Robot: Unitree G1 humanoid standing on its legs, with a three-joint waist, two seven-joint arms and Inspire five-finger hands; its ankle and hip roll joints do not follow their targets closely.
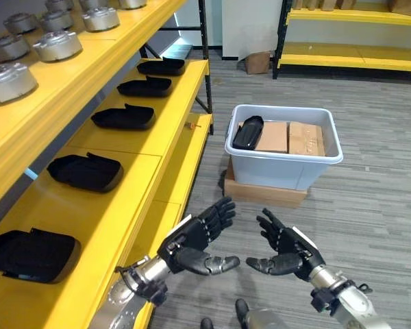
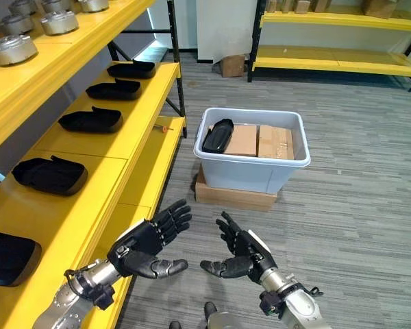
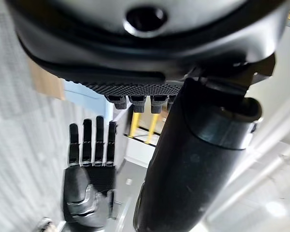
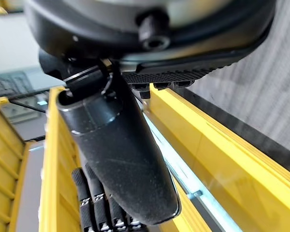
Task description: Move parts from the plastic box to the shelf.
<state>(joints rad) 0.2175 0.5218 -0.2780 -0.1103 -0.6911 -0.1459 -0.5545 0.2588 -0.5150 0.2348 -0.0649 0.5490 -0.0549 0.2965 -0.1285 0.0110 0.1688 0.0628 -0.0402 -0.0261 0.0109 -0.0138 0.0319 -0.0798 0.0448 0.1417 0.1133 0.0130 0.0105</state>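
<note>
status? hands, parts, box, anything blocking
Left hand and right hand open, empty, short of the plastic box. One black part left in it, beside cardboard boxes. Floor between looks clear.

Storeroom or warehouse. Yellow shelf (image 1: 144, 130) carries rows of black parts (image 1: 123, 117) and metal discs (image 1: 57, 45). More yellow racking (image 1: 356, 55) stands beyond the plastic box (image 1: 283, 161).

Both eye views look down from the robot's head, forward over grey floor, and share the same scene: the yellow shelf (image 1: 133, 147) along the left, the plastic box (image 2: 250, 168) ahead (slightly shifted between them). Each wrist view looks from very close along its own hand: the left hand (image 3: 150, 72) toward the right hand (image 3: 89, 179), the right toward the shelf.
</note>
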